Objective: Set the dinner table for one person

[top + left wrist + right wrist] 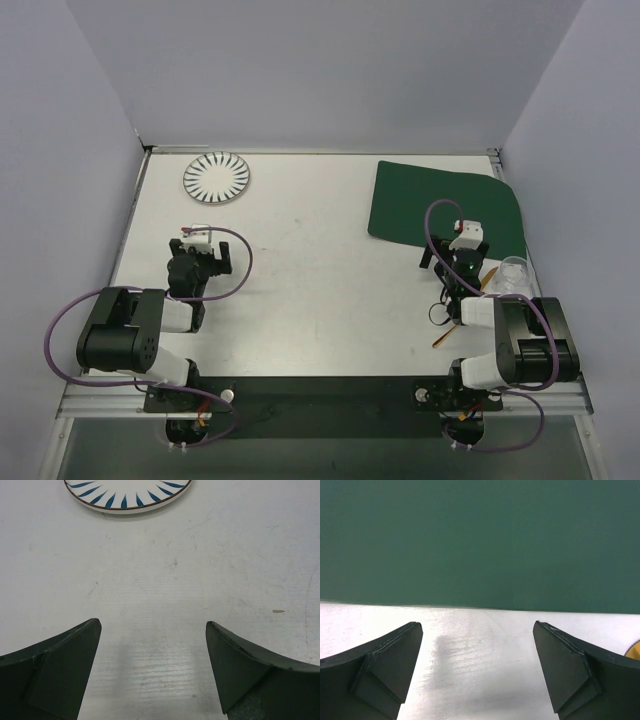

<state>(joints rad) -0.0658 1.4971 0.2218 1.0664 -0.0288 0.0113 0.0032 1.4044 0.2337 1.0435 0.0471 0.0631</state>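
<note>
The surface [320,300] is lying flat and level, a big white rectangle with a metal rail frame running round its edges, and it's showing some light scuffs up close.

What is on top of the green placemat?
Nothing visible rests on the placemat: its green surface looks bare overhead and from the right wrist. The right gripper, open, hangs at its near edge; its wrist and cable cover a small patch there overhead.

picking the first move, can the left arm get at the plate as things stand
Probably yes. The plate lies straight ahead of the open left gripper, with only bare table between them and nothing in the way. It sits near the far edge, so a long stretch may be needed.
</note>
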